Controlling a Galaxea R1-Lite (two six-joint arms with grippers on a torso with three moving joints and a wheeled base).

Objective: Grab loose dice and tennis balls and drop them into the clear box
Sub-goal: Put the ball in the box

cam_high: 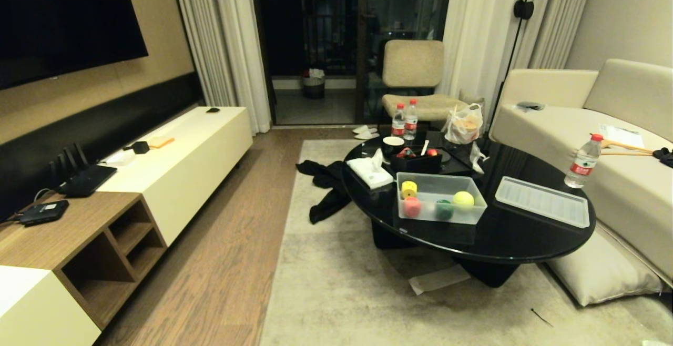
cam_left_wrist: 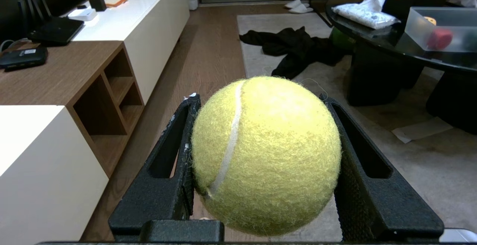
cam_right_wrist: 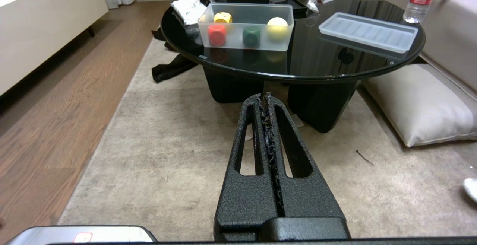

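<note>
While black clothing (cam_high: pixel 328 191) sprawls beside the round table (cam_high: pixel 526 241); floor cushion (cam_high: pixel 604 275) opposite.

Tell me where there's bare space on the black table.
Free: the black table top between the clear box and its lid, plus the near rim. Crowded: the far side, with tissues, black organiser, bottles.

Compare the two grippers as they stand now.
The left gripper has its fingers spread around a tennis ball, gripping it on both sides; the right gripper holds nothing. The left's fingers stand wide apart; the right's fingers are pressed together. Both are black and textured, and only the right points toward the black round table.
</note>
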